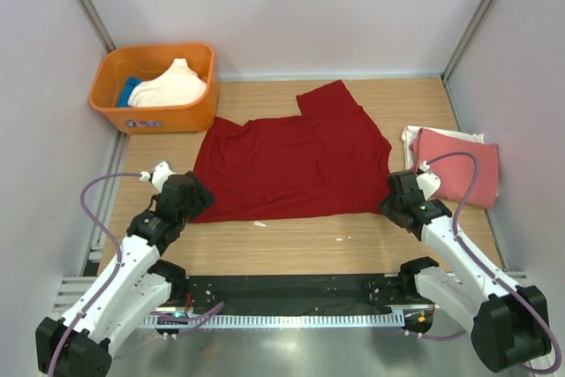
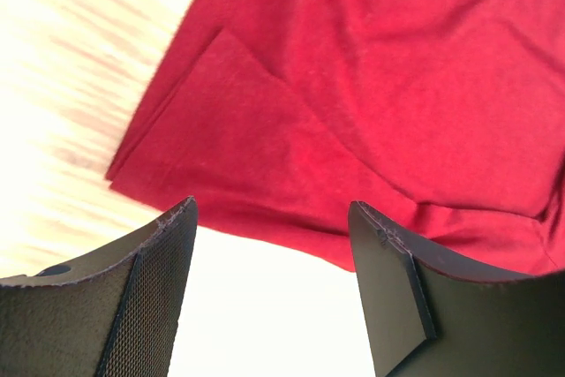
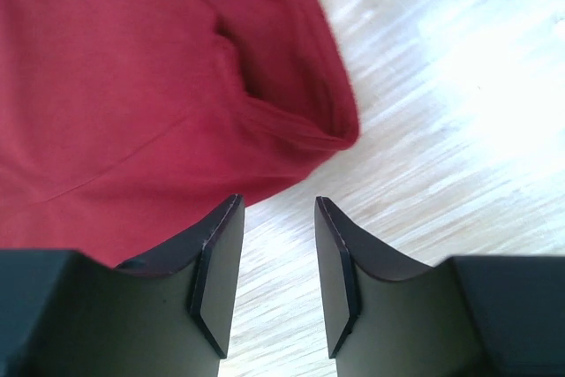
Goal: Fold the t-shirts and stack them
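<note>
Poised at near corners of the dark red shirt (image 1: 296,161) — left gripper (image 2: 272,209) at 8 o'clock, right gripper (image 3: 278,202) at 4, both spread, empty. Next, likely: pinch both corners, fold toward 12.

My left arm (image 1: 124,267) and right arm (image 1: 456,249) are wearing white shells over black joints.
Purple cables (image 1: 85,203) are looping off both wrists; my fingers (image 2: 150,297) are showing dark wedges, one pad cross-hatched.
</note>
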Controlling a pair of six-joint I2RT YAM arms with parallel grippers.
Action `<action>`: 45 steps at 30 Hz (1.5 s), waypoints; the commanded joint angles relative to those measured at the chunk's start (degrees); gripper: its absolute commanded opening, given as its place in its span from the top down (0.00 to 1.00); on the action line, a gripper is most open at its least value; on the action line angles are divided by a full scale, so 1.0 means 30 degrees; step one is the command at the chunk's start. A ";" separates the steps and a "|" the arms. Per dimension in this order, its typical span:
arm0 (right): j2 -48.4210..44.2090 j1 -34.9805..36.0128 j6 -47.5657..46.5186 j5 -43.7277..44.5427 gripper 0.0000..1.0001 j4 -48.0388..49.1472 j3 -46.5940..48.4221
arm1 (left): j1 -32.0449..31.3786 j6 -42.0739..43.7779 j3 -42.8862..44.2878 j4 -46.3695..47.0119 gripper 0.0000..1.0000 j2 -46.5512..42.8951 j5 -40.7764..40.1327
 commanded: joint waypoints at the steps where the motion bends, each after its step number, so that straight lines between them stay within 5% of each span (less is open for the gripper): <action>1: 0.1163 -0.0050 0.1210 0.1281 0.57 0.0256 0.0015 | 0.0251 -0.0521 0.0261 -0.0791 0.30 0.0046 -0.0931; 12: 0.5176 -0.1422 0.1915 0.2512 0.57 0.3915 -0.0218 | 0.1452 -0.1342 0.0348 -0.1553 0.33 0.1014 -0.0170; 17: 0.6352 -0.3941 0.1388 0.0935 0.78 0.4856 -0.0657 | 0.1657 -0.1634 0.0319 -0.2225 0.34 0.0809 -0.0519; 19: 0.6089 -0.5313 0.1270 -0.0030 0.99 0.5063 -0.1095 | 0.1687 -0.2246 0.0290 -0.2578 0.34 0.0838 -0.0638; 30: -0.0997 -0.6114 0.1711 -0.0007 0.99 0.0348 -0.1157 | 0.1774 -0.4037 -0.0266 -0.2113 0.38 0.3034 0.0675; 45: 0.0698 -0.6114 0.1534 -0.0563 0.99 0.1020 -0.1156 | 0.1746 -0.4916 -0.2287 0.0874 0.47 0.4176 0.0797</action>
